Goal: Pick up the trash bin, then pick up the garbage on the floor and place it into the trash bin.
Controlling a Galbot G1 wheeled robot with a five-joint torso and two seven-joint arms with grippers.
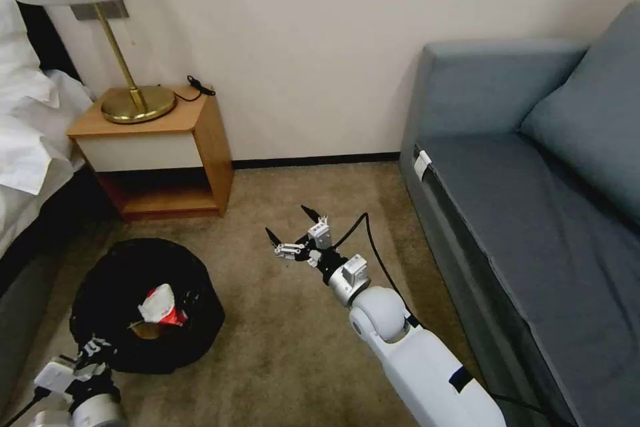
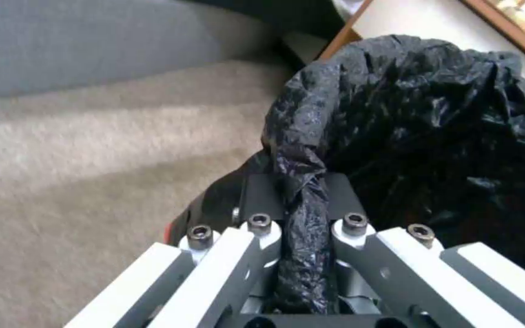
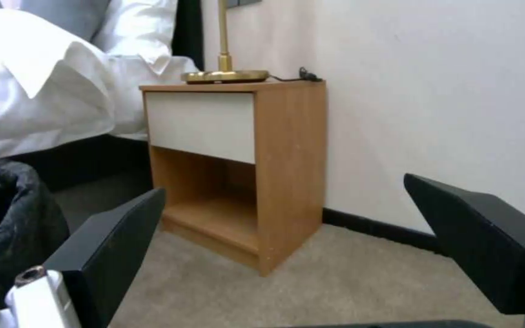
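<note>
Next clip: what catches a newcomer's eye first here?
The trash bin, black-bagged, sits on the carpet near the nightstand, with a red-and-white packet inside. The left end effector pinches its bag rim; the right end effector hovers open mid-floor.

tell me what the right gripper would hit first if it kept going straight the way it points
Probably the nightstand. The open right gripper hangs low over the carpet, and its wrist view looks between the fingers at the stand's near corner. Depth is unclear, so the line could instead pass it and reach the wall.
</note>
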